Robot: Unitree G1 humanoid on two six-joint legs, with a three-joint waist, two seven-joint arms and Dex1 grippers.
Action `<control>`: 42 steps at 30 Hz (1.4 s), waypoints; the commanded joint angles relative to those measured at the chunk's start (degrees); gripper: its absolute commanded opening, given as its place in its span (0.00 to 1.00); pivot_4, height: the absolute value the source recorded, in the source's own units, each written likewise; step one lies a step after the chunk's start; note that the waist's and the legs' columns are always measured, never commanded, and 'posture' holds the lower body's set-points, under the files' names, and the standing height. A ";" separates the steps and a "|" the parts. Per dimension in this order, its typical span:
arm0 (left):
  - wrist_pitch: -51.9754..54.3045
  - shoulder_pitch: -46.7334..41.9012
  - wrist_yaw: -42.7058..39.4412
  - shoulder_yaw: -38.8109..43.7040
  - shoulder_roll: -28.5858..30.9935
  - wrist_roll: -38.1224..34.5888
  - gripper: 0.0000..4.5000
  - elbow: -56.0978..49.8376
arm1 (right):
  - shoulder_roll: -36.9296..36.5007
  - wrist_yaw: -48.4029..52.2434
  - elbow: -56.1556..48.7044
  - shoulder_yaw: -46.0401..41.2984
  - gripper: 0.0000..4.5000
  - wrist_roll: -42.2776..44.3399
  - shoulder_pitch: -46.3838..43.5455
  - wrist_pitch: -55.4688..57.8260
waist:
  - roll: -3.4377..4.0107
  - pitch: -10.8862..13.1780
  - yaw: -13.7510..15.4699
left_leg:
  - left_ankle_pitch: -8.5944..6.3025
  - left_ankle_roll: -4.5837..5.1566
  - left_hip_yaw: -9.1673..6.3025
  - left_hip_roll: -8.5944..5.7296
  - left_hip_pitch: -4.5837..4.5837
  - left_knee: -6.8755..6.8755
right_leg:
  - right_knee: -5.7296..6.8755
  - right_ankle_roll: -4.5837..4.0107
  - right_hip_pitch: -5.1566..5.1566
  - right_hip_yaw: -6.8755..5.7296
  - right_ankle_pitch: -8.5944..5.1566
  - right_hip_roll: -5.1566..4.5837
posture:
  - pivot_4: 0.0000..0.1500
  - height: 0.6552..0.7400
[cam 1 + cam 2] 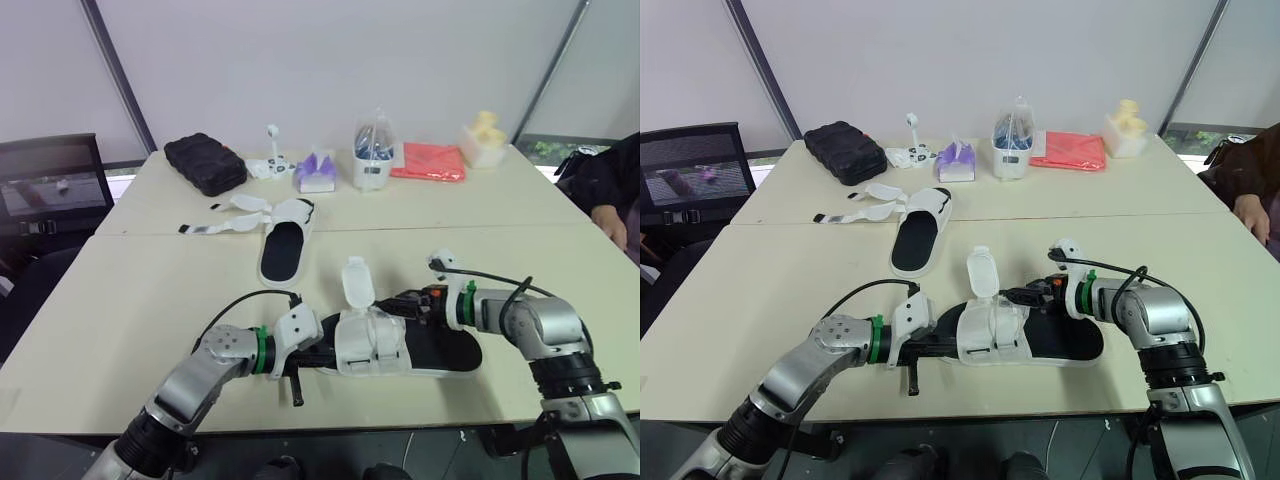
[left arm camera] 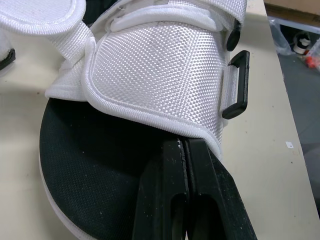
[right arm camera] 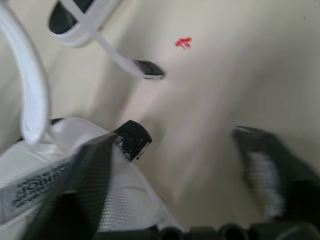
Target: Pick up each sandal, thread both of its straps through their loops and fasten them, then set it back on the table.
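A sandal [image 1: 400, 345] with a black sole and white upper lies near the table's front edge between my two grippers. One white strap [image 1: 356, 282] stands up from it, unfastened. My left gripper [image 2: 184, 150] is shut, its tips resting on the sole against the rim of the white upper, beside a black loop [image 2: 236, 85]. My right gripper [image 3: 175, 165] is open at the sandal's heel end, its fingers [image 3: 75, 185] spread wide, one over the upper beside a black buckle [image 3: 132, 140], the other over bare table. A second sandal [image 1: 285, 245] lies farther back with its straps [image 1: 215, 226] loose.
Along the table's far edge stand a black case [image 1: 205, 162], a tissue box [image 1: 317, 175], a white container [image 1: 372, 160], a red cloth [image 1: 428, 162] and a yellow item [image 1: 483, 140]. A chair [image 1: 50, 190] is at left. A person [image 1: 610, 190] sits at right.
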 commanded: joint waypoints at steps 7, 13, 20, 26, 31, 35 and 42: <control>0.96 -0.45 0.23 0.20 0.13 0.23 0.00 -0.54 | -2.40 5.75 3.05 -4.40 1.00 1.20 -8.00 -5.40 | 0.12 0.07 -0.04 | 0.00 0.00 0.06 0.00 -0.02 0.00 | 0.02 0.01 -0.05 0.01 0.00 0.01 | 1.00 1.00; 1.26 0.03 0.84 0.69 0.40 0.47 0.00 -1.14 | 0.80 8.61 1.71 -3.10 1.00 4.57 -10.47 -1.31 | 0.10 0.08 -0.11 | 0.00 0.00 0.04 0.01 -0.02 -0.01 | 0.02 0.00 -0.04 -0.01 0.00 0.00 | 1.00 1.00; 2.08 0.68 1.98 0.93 0.49 0.41 0.00 -2.30 | 2.77 9.12 0.08 -1.64 1.00 6.29 -10.41 2.85 | 0.11 0.08 -0.03 | 0.00 0.00 0.04 0.00 -0.05 -0.01 | 0.06 0.01 -0.10 0.02 0.00 -0.01 | 1.00 1.00; 2.75 1.20 2.78 1.13 0.79 0.34 0.00 -3.32 | 3.45 9.89 -1.30 -2.52 1.00 10.15 -10.06 7.77 | 0.11 0.08 -0.13 | 0.00 0.00 0.04 0.00 -0.06 -0.03 | 0.08 0.00 -0.14 0.03 0.00 0.00 | 1.00 1.00; 2.84 1.45 3.13 1.20 1.03 0.37 0.00 -3.63 | 3.11 10.04 -1.39 -1.99 1.00 11.57 -10.37 10.18 | 0.11 0.08 -0.15 | 0.00 0.00 0.04 0.00 -0.06 -0.03 | 0.08 0.00 -0.14 0.03 0.00 0.00 | 1.00 1.00; 2.75 1.57 3.37 1.08 0.95 0.49 0.00 -3.63 | 4.84 9.22 0.20 -2.04 1.00 12.33 -11.51 11.16 | 0.11 0.08 -0.20 | 0.00 -0.01 0.04 0.01 -0.06 -0.05 | 0.08 0.00 -0.15 0.03 0.00 -0.01 | 1.00 1.00; 2.07 1.27 3.88 0.75 0.75 0.83 0.00 -3.22 | 12.82 1.25 14.32 -6.21 1.00 9.80 -18.51 7.25 | 0.11 0.08 -1.28 | 0.01 -0.01 0.02 -0.02 -0.05 -0.03 | 0.16 0.01 -0.14 0.03 0.01 -0.01 | 1.00 1.00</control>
